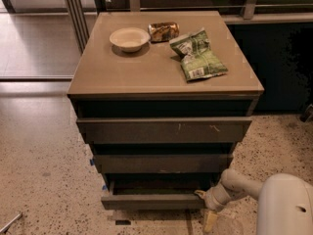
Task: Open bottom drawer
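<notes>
The gripper (206,199) is down low near the floor (44,170), right at the right end of the bottom drawer (151,201). It seems to touch the drawer's end, but it is wide open and has hold of nothing. Its pale arm (239,185) comes in from the right. The bottom drawer is the lowest of three dark fronts on the cabinet (161,77), and it sticks out a little, with a strip of its inside showing along the top. I think it is only partly open. The front is flat and smooth with no handle, so it is probably slippery. The best place to hold looks like the top edge or the right end, where there is a lip to hook. It looks hard and stiff, and it should slide straight out. Above it are the middle drawer (161,163) and the wide top drawer (164,130). On the cabinet top sit a bowl (129,38), a shiny can (163,31) and green snack bags (198,58).
</notes>
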